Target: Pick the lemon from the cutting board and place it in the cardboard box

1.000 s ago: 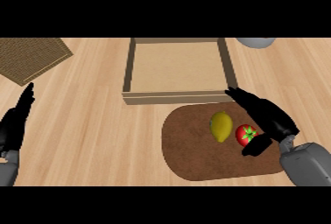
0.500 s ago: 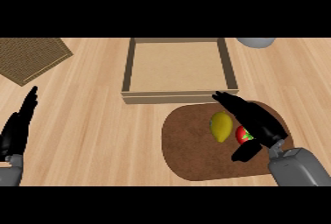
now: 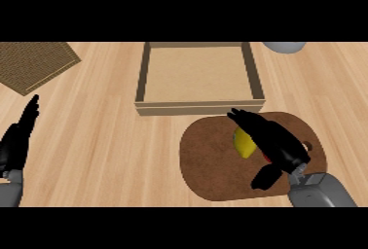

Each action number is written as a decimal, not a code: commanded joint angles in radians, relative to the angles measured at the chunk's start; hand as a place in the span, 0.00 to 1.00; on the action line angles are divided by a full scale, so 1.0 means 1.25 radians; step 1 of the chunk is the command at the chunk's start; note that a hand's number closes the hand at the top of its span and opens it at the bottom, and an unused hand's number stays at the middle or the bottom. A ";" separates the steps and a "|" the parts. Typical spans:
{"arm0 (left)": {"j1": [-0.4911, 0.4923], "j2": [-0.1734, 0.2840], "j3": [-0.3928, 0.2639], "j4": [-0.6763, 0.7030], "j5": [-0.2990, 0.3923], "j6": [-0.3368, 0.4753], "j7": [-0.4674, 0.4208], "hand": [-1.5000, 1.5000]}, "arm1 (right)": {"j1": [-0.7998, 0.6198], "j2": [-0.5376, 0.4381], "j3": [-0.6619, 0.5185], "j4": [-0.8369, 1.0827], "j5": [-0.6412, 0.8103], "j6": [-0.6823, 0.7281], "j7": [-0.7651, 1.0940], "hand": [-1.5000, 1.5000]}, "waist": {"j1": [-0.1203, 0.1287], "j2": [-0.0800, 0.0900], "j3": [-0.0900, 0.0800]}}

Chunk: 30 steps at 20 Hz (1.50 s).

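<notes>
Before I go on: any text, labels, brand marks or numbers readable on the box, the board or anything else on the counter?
None. The cardboard box, the cutting board, the lemon and the woven mat show plain surfaces with no writing, numbers or signs.

lemon (image 3: 244, 144): yellow
cutting board (image 3: 215, 165): dark brown
cardboard box (image 3: 197, 73): tan
tabletop (image 3: 108, 146): light wood grain
mat (image 3: 32, 63): woven brown

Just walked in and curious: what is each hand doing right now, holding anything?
Left hand: open, fingers straight, resting at the left edge, holding nothing.
Right hand: open, over the lemon on the cutting board, not curled round it.
</notes>
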 commanded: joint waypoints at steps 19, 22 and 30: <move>0.006 -0.039 0.026 -0.032 -0.044 -0.001 0.021 0.50 | -0.015 0.162 -0.080 0.159 0.269 -0.240 0.223 1.00 | -0.014 -0.003 -0.001; 0.043 -0.030 0.037 -0.042 -0.031 -0.011 0.002 0.50 | 0.069 0.216 -0.140 0.173 0.299 -0.283 0.401 1.00 | -0.025 -0.006 -0.001; 0.032 -0.025 0.047 -0.012 -0.026 -0.029 -0.023 0.50 | 0.079 0.232 -0.027 -0.105 0.558 -0.201 0.696 1.00 | -0.010 -0.004 -0.001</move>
